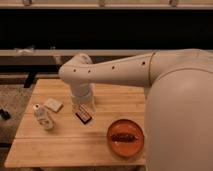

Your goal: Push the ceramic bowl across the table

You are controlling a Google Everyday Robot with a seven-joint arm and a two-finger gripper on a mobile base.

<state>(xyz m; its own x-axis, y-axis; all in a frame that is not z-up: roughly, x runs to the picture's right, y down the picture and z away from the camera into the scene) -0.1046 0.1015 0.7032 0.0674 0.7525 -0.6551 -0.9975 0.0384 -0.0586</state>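
Robot body, one item: smooth, matte cream-white body shell [180, 115], broad and rounded, filling the right side of the frame, no cables or lettering visible. Attached arm segment [120, 72], a tapering tube of the same cream-white with a row of small dark round dots [113, 66] along its side, ends in a bulbous elbow joint [74, 74] at upper left of centre. Below it is a short, paler cylindrical wrist segment [81, 92], with the whitish gripper [83, 106] just left of the frame's centre, detail indistinct.
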